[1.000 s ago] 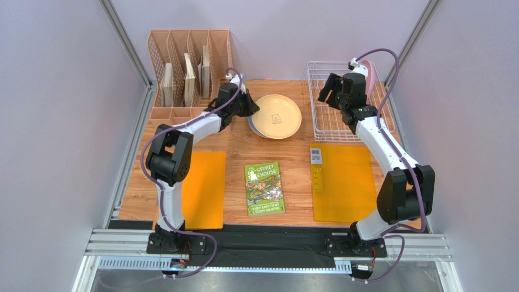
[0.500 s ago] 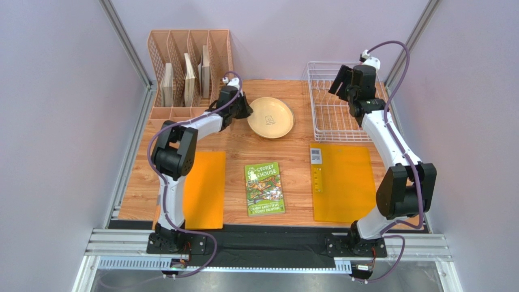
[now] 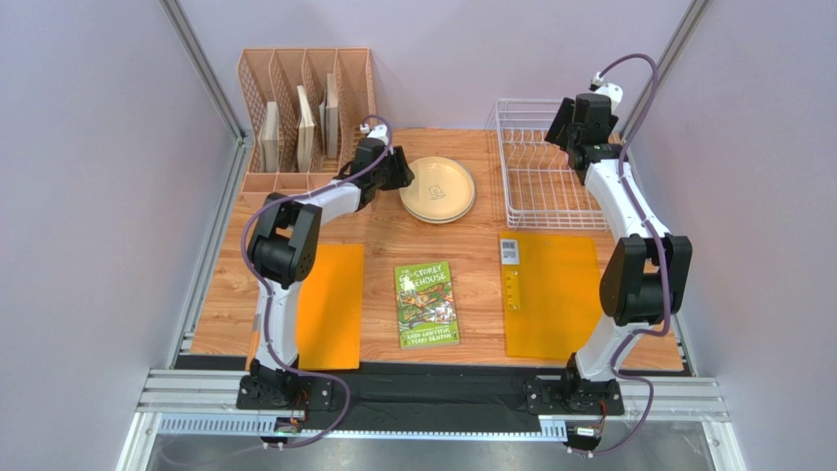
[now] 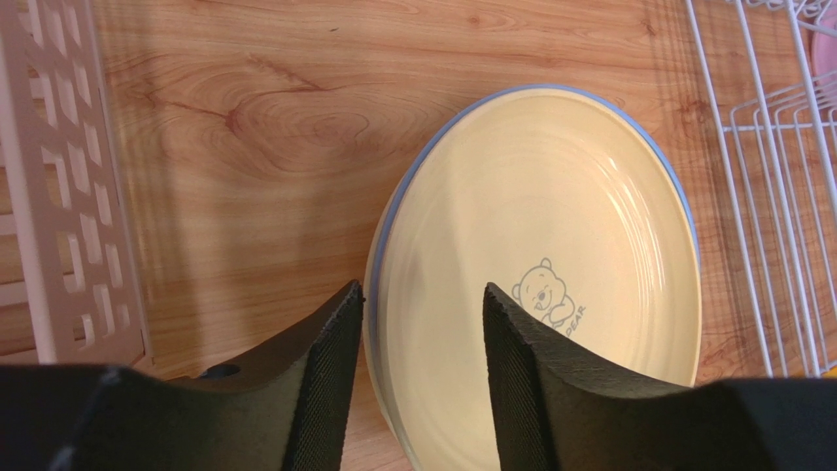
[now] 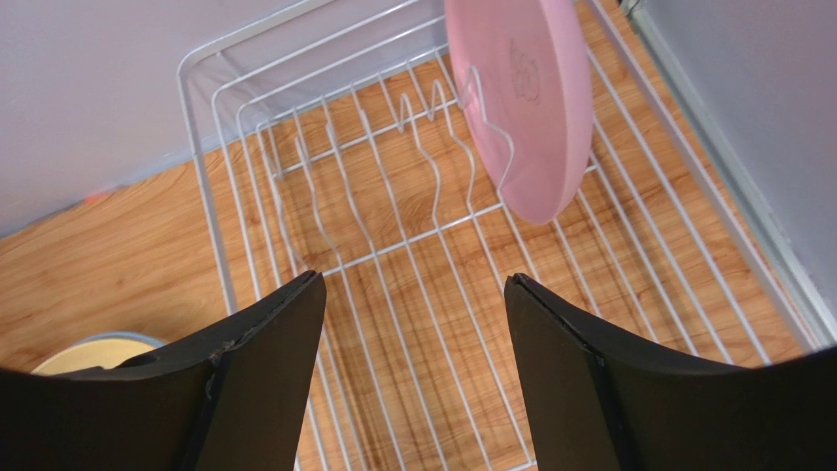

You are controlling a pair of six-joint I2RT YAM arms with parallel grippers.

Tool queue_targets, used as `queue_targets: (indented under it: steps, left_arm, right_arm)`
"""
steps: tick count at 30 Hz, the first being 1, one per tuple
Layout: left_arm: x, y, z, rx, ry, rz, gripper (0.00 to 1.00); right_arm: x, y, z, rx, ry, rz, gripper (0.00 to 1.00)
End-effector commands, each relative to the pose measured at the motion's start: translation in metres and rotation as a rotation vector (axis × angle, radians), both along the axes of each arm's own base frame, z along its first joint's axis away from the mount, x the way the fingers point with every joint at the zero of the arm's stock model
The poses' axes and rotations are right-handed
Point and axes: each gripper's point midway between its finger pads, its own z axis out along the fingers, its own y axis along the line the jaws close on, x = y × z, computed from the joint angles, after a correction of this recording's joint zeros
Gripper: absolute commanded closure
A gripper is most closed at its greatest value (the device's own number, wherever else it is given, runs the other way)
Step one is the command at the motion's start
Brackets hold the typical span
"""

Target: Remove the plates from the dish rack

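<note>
plates: two of the three that show are out of the rack. nearest the arm bases lie a book (image 3: 426, 302) and two orange mats (image 3: 329, 304), neither in play. past them, mid-table, the cream plate (image 3: 437, 188) lies flat on the blue plate (image 4: 371, 265), of which only a thin rim shows. the left gripper (image 4: 422, 299) hangs over the left edge of this stack, fingers spread and clasping nothing. one finger is outside the rim and the other above the cream plate; whether either touches i cannot tell. right of the stack stands the rack (image 3: 535, 196), its near slots bare. the right gripper (image 5: 413, 285) hovers over it, fingers wide apart and empty, aimed at the far end, where the pink plate (image 5: 521, 98) stands on edge between the wire prongs. far left is the organizer (image 3: 305, 108). by my reading the job is about two thirds done: what is left is to grasp the pink plate, lift it clear of the prongs and set it on the stack.
</note>
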Motion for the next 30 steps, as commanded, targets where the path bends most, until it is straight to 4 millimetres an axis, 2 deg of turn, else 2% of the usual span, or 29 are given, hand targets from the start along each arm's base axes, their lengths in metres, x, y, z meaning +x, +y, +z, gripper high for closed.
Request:
queue_targets:
  steps: [1,3,4,5,6,7,8,9,11,12,13,14,15,16,17,18,20,22,24,25,30]
  left_arm:
    - [0.004,-0.002,0.041,-0.018,-0.087,-0.017,0.43]
    - [-0.001,-0.002,0.044,-0.006,-0.068,-0.03,0.42]
    - [-0.001,-0.002,0.057,-0.003,-0.087,-0.043,0.39]
    - [-0.003,-0.004,0.061,-0.003,-0.089,-0.052,0.39]
    - [-0.007,-0.005,0.069,-0.009,-0.086,-0.064,0.38]
    - [-0.009,-0.005,0.074,-0.011,-0.092,-0.074,0.38]
    - [-0.011,-0.007,0.078,-0.018,-0.095,-0.083,0.38]
    - [-0.016,-0.011,0.09,-0.035,-0.107,-0.109,0.36]
    - [-0.021,-0.015,0.099,-0.052,-0.119,-0.132,0.35]
    - [-0.027,-0.017,0.105,-0.065,-0.127,-0.151,0.35]
    - [-0.029,-0.018,0.11,-0.074,-0.138,-0.157,0.32]
    - [-0.03,-0.02,0.116,-0.088,-0.159,-0.163,0.31]
    - [-0.036,-0.022,0.121,-0.103,-0.166,-0.18,0.3]
    - [-0.038,-0.023,0.124,-0.116,-0.173,-0.19,0.3]
    - [-0.042,-0.029,0.131,-0.137,-0.186,-0.227,0.3]
    - [-0.044,-0.031,0.135,-0.147,-0.191,-0.242,0.3]
    - [-0.049,-0.042,0.143,-0.19,-0.208,-0.303,0.29]
    - [-0.053,-0.049,0.148,-0.223,-0.22,-0.349,0.29]
    - [-0.059,-0.059,0.154,-0.267,-0.231,-0.407,0.28]
    - [-0.061,-0.061,0.156,-0.277,-0.236,-0.422,0.28]
    - [-0.062,-0.07,0.157,-0.305,-0.234,-0.468,0.28]
  right_arm:
    - [0.016,-0.029,0.03,-0.129,-0.045,-0.098,0.27]
    - [0.022,-0.038,0.027,-0.182,-0.027,-0.126,0.27]
    - [0.025,-0.042,0.034,-0.198,-0.042,-0.145,0.27]
    - [0.027,-0.051,0.028,-0.251,-0.016,-0.179,0.27]
    - [0.029,-0.058,0.029,-0.278,-0.013,-0.206,0.27]
    - [0.028,-0.068,0.038,-0.318,-0.014,-0.265,0.27]
    - [0.028,-0.077,0.035,-0.362,0.008,-0.297,0.27]
    - [0.027,-0.084,0.036,-0.389,0.012,-0.319,0.26]
    - [0.032,-0.092,0.042,-0.395,-0.008,-0.334,0.26]
    - [0.037,-0.091,0.035,-0.396,0.0,-0.323,0.26]
    - [0.04,-0.104,0.034,-0.39,0.001,-0.321,0.26]
    - [0.044,-0.107,0.036,-0.389,-0.007,-0.324,0.26]
    - [0.048,-0.112,0.026,-0.423,0.027,-0.312,0.27]
    - [0.051,-0.115,0.021,-0.438,0.043,-0.306,0.27]
    - [0.054,-0.118,0.024,-0.444,0.038,-0.309,0.27]
    - [0.059,-0.121,0.014,-0.453,0.058,-0.3,0.27]
    - [0.067,-0.122,0.013,-0.44,0.046,-0.27,0.29]
    - [0.075,-0.122,-0.002,-0.434,0.074,-0.241,0.34]
    - [0.078,-0.126,-0.007,-0.434,0.09,-0.241,0.34]
    - [0.082,-0.124,-0.015,-0.428,0.101,-0.224,0.35]
    - [0.09,-0.117,-0.033,-0.408,0.119,-0.167,0.36]
